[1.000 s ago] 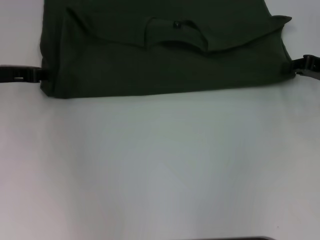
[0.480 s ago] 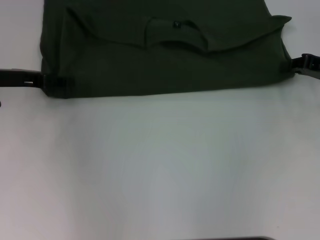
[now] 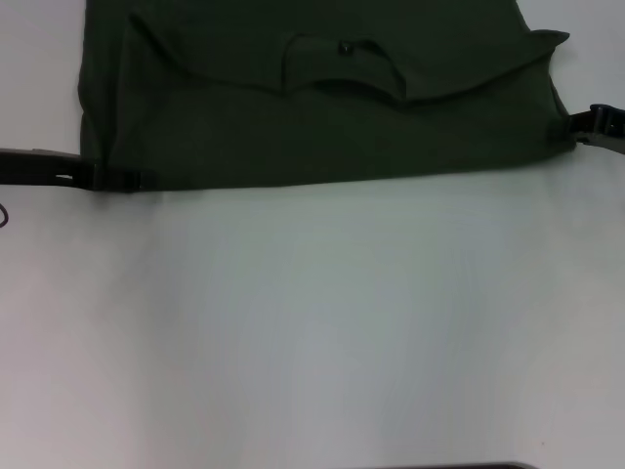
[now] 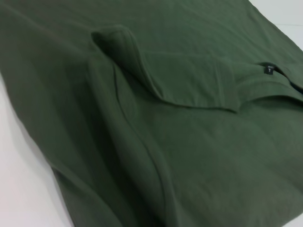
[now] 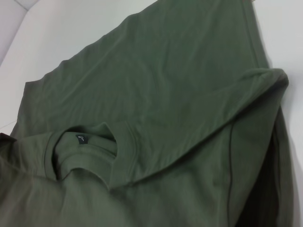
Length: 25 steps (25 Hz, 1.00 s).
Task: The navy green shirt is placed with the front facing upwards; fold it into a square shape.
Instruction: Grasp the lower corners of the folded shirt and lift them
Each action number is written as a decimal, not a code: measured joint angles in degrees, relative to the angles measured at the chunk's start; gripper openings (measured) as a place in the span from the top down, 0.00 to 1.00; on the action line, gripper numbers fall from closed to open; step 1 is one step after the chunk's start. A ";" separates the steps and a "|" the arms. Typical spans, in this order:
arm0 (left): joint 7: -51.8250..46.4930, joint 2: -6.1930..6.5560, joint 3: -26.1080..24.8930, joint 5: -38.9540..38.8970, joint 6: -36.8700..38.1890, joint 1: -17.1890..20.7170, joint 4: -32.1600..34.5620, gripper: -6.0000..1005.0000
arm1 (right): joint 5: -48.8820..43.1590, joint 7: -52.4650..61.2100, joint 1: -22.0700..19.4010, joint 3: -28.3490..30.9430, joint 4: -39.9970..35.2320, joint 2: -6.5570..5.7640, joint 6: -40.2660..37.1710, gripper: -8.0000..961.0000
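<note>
The navy green shirt [image 3: 322,127] lies folded across the far part of the white table [image 3: 312,322]. Its ribbed collar [image 3: 342,73] and small dark neck label [image 3: 344,47] face up. My left gripper [image 3: 119,179] reaches in from the left and sits at the shirt's near left corner, overlapping the cloth edge. My right gripper [image 3: 578,132] touches the shirt's right edge. The left wrist view shows the shirt [image 4: 189,142] with a folded sleeve and the label [image 4: 268,70]. In the right wrist view I see the shirt [image 5: 165,94], with collar and label [image 5: 82,139].
Bare white tabletop stretches from the shirt's near edge toward me. A thin dark strip [image 3: 469,466] shows at the bottom edge of the head view.
My left gripper has moved right and slightly nearer, from beside the shirt's left edge onto its near left corner. The right gripper and the shirt have stayed put.
</note>
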 joint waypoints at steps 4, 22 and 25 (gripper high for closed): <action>0.37 0.00 0.05 0.00 0.67 0.06 0.00 0.11 | 0.00 0.00 0.04 0.00 0.00 0.02 0.00 0.95; 1.03 -0.52 2.65 -0.62 0.32 -0.73 -0.17 0.16 | 0.00 0.00 0.18 0.00 0.00 0.27 0.01 0.95; 1.11 -0.51 2.65 -0.45 0.07 -0.58 -0.17 0.16 | 0.00 0.00 0.17 0.00 0.00 0.27 0.01 0.95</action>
